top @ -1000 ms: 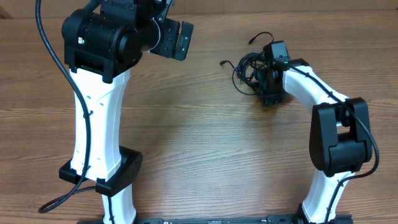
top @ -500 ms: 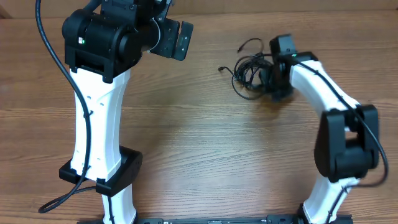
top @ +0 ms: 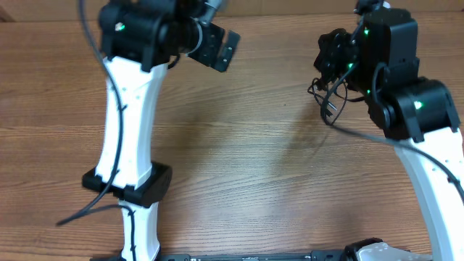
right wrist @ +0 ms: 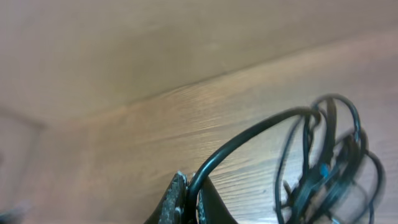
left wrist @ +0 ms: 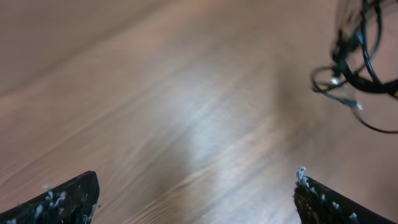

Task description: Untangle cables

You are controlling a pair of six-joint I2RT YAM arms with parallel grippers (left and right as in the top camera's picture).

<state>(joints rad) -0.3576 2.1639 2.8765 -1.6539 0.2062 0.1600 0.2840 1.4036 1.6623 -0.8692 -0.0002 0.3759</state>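
The cables [top: 328,100] are a tangle of thin black cords hanging off the table under my right gripper [top: 335,59], which is raised at the far right. In the right wrist view that gripper [right wrist: 190,200] is shut on one black strand, and the rest of the cables [right wrist: 326,163] dangle in loops to the right. My left gripper [top: 215,47] is held high at the back, just left of the middle, apart from the cables. Its fingers [left wrist: 69,198] stand wide open with bare wood between them, and the cables [left wrist: 359,57] show at the upper right of the left wrist view.
The wooden table [top: 239,159] lies under both arms. The left arm's white column and black base [top: 130,192] stand at the front left. A thicker black arm cable [top: 83,214] trails off at the left edge.
My right gripper has shut on the cables and lifted them off the table, rising toward the camera. The left arm has shifted slightly to the right, its gripper still open.
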